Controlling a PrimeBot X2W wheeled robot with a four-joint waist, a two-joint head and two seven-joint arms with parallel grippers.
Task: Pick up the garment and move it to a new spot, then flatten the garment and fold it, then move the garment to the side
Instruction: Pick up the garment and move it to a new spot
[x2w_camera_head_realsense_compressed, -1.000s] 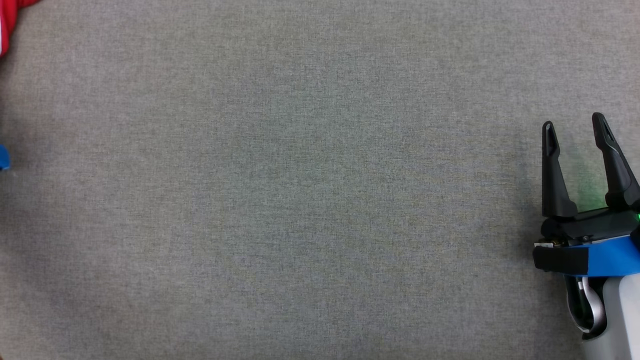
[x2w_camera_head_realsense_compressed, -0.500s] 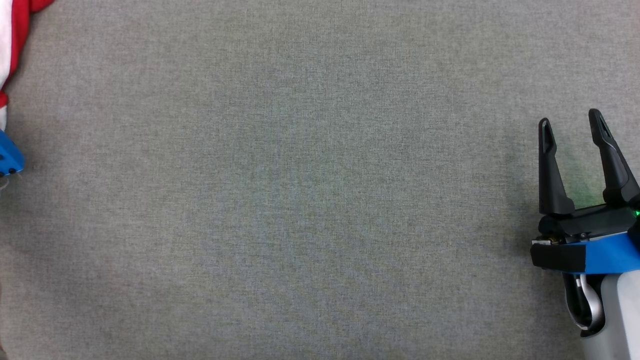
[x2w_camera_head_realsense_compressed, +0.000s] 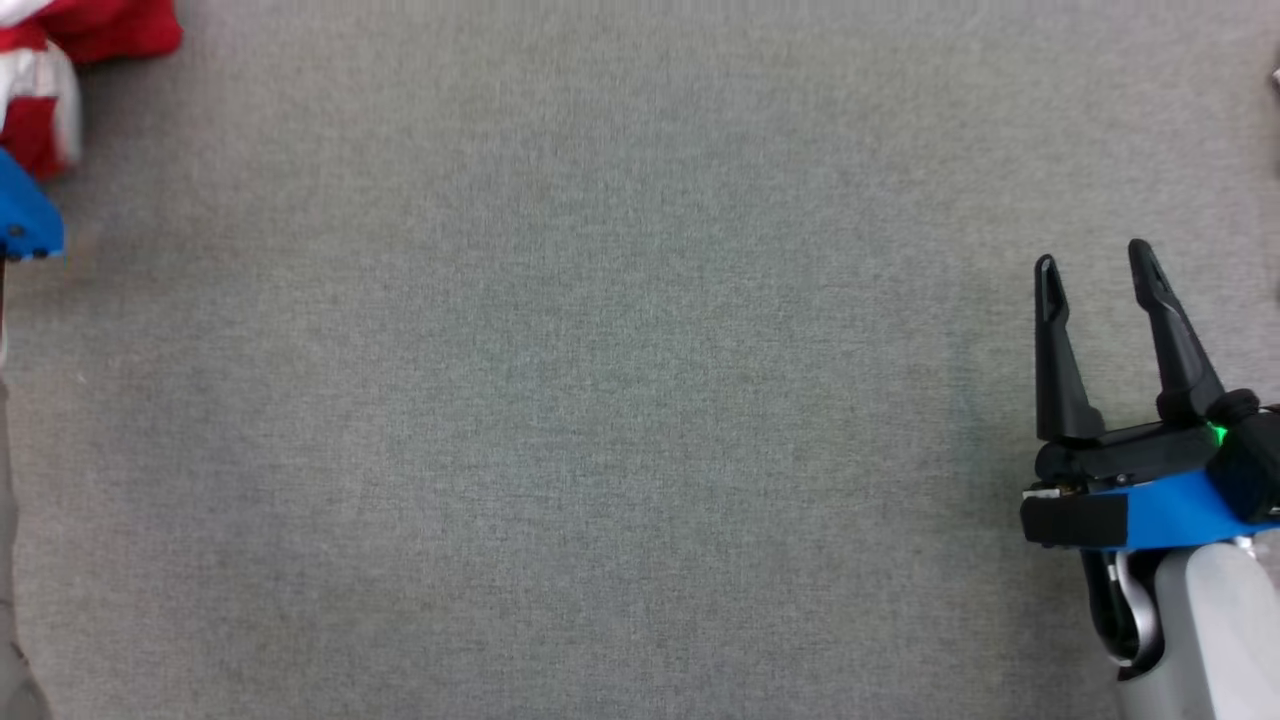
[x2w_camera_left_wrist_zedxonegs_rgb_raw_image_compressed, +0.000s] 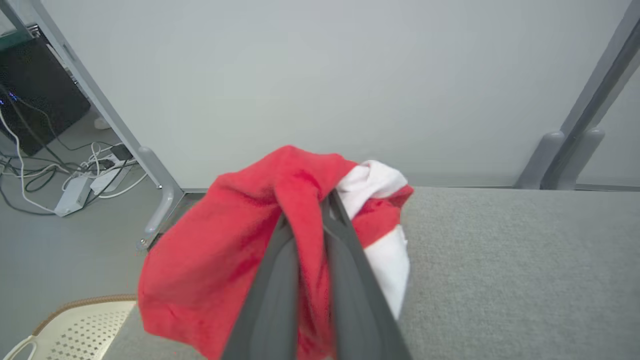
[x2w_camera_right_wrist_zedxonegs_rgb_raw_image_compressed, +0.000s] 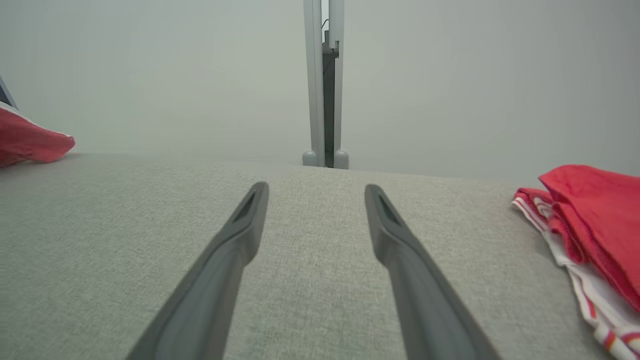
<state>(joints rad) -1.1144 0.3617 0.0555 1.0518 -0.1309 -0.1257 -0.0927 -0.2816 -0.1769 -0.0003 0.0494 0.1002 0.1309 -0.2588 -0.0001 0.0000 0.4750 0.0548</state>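
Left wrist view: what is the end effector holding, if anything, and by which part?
The left end effector is shut on the red-and-white garment, pinching a bunched red fold; which garment part that is cannot be told.

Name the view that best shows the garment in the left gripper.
Left wrist view: the red-and-white garment bunches around the shut left gripper, close up. Head view catches a corner at upper left; right wrist view, a red fold at far left.
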